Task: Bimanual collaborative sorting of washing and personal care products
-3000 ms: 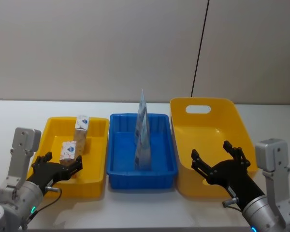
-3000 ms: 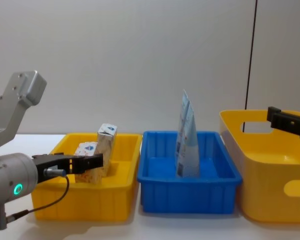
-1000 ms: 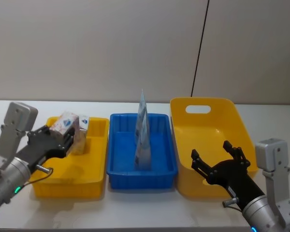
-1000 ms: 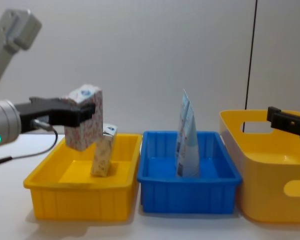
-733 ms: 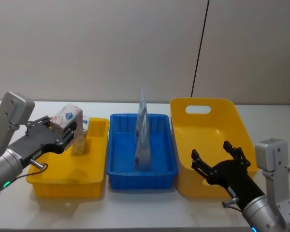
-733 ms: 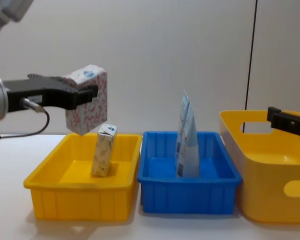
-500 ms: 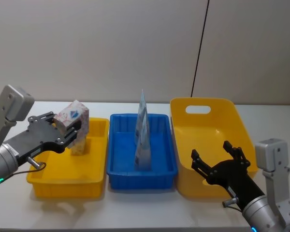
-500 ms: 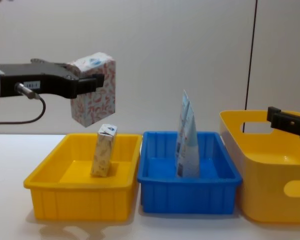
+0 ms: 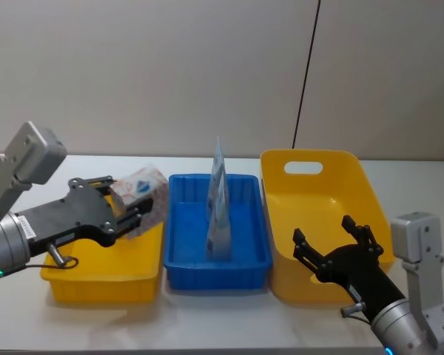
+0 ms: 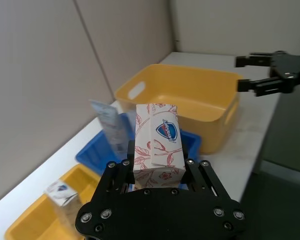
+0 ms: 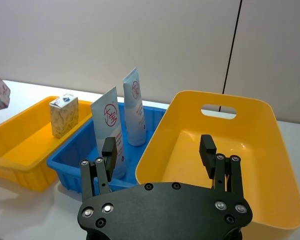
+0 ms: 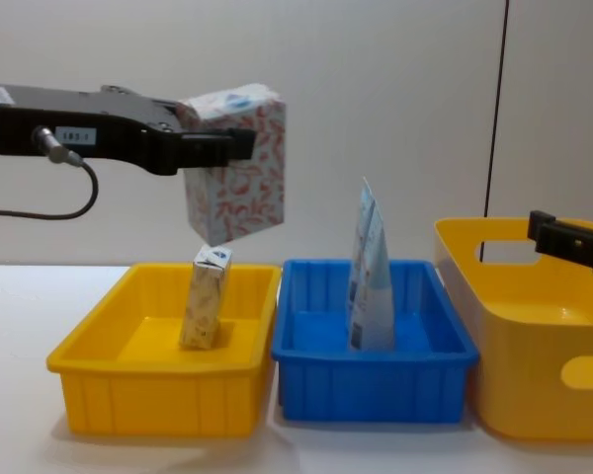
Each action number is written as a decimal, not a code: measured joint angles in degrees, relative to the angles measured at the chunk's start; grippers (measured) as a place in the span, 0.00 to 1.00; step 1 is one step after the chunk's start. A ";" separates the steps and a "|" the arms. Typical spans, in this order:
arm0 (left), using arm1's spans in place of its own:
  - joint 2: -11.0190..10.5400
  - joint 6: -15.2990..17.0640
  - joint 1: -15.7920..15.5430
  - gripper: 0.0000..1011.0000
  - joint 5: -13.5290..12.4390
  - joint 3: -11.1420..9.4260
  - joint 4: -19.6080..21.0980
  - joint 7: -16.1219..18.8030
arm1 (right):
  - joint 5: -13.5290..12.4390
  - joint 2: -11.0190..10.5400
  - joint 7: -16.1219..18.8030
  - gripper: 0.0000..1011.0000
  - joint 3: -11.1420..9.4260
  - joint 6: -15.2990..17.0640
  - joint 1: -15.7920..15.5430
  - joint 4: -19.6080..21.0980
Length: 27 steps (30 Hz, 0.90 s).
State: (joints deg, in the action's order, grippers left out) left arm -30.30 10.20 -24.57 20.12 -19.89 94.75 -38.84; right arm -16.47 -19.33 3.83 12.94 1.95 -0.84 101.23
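My left gripper is shut on a cream carton with red floral print and a blue logo, tilted in the air above the right edge of the yellow tray. In the chest view the carton hangs high over the gap between the yellow and blue trays. A second carton stands upright in the yellow tray. Two pale blue-white tubes stand in the blue tray. My right gripper is open, low over the front of the yellow basket.
The three containers stand side by side on the white table: yellow tray at the left, blue tray in the middle, big handled basket at the right. A wall with a black cable rises behind them.
My left gripper lifted the carton out of the yellow tray and carried it up and to the right, toward the blue tray. The right arm has not moved.
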 joint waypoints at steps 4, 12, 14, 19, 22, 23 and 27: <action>-0.39 0.70 -1.07 0.39 0.96 -1.25 0.15 -2.63 | 0.00 0.00 0.00 0.99 0.00 0.00 0.00 0.00; 0.02 2.68 -3.98 0.39 3.07 -4.56 -0.98 -8.57 | 0.00 0.00 0.00 0.99 0.00 0.00 0.00 0.00; 0.36 3.10 -4.66 0.39 3.38 -5.41 -1.47 -9.51 | 0.00 0.00 0.00 0.99 0.00 0.00 0.00 0.00; 1.59 4.72 -6.53 0.39 4.22 -8.03 -3.24 -12.38 | 0.00 0.00 0.00 0.99 0.00 0.00 0.00 0.00; 2.30 5.42 -7.41 0.39 4.46 -9.39 -4.26 -13.49 | 0.00 0.00 0.00 0.99 0.00 0.00 0.00 0.00; 2.47 5.56 -7.59 0.39 4.50 -9.70 -4.48 -13.72 | 0.00 0.00 0.00 0.99 0.00 0.00 0.00 0.00; 3.26 6.18 -8.37 0.39 4.65 -11.13 -5.65 -14.57 | 0.00 0.00 0.00 0.99 0.00 0.00 0.00 0.00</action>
State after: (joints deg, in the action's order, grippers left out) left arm -27.04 16.37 -32.94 24.76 -31.01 89.09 -53.41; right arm -16.47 -19.33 3.83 12.94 1.95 -0.84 101.23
